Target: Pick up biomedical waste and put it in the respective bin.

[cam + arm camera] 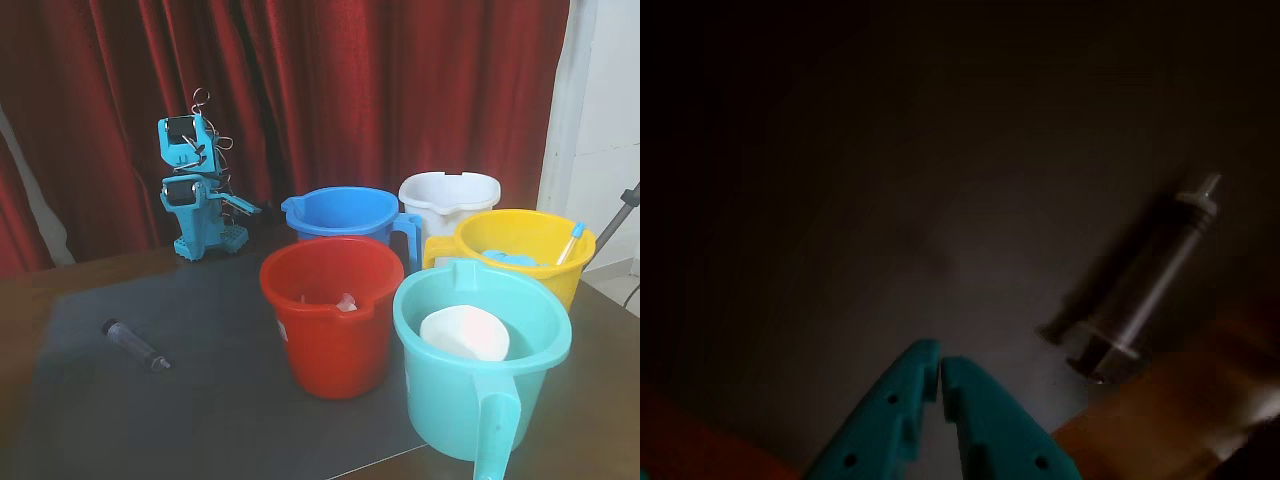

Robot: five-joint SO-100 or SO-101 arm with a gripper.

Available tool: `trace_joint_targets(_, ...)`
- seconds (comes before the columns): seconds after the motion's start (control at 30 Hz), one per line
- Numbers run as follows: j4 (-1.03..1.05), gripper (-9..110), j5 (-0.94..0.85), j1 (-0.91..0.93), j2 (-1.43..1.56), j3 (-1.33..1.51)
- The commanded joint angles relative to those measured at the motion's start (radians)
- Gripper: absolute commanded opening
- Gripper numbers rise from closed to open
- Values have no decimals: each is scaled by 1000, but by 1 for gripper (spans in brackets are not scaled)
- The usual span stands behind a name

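Observation:
The biomedical waste is a small dark syringe [135, 344] with a pale tip, lying on the dark mat [200, 400] at the front left of the fixed view. In the wrist view the syringe [1145, 285] lies diagonally at the right, tip pointing up and right. My gripper [940, 368] enters that view from the bottom edge, its teal fingers shut with nothing between them, well left of and apart from the syringe. In the fixed view the blue arm [195, 195] stands folded at the back left, far behind the syringe.
Several bins stand clustered at the right: a red bin [330, 320] with a small pale item inside, blue bin [345, 215], white bin [450, 200], yellow bin [525, 250] with a blue-tipped stick, and teal bin [480, 390] holding a white cup-like piece. Red curtains hang behind.

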Motion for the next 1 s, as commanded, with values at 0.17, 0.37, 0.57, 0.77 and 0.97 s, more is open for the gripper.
trace_joint_targets(0.17, 3, 0, 3, 5, 5, -17)
trace_joint_targets(0.37, 3, 0, 3, 5, 5, -17)
trace_joint_targets(0.57, -98, 0, -11, 5, 5, -6)
trace_joint_targets(0.77, -584, 0, -92, 8, -5, -5)
trace_joint_targets(0.97, -696, 0, -388, 29, -104, -104)
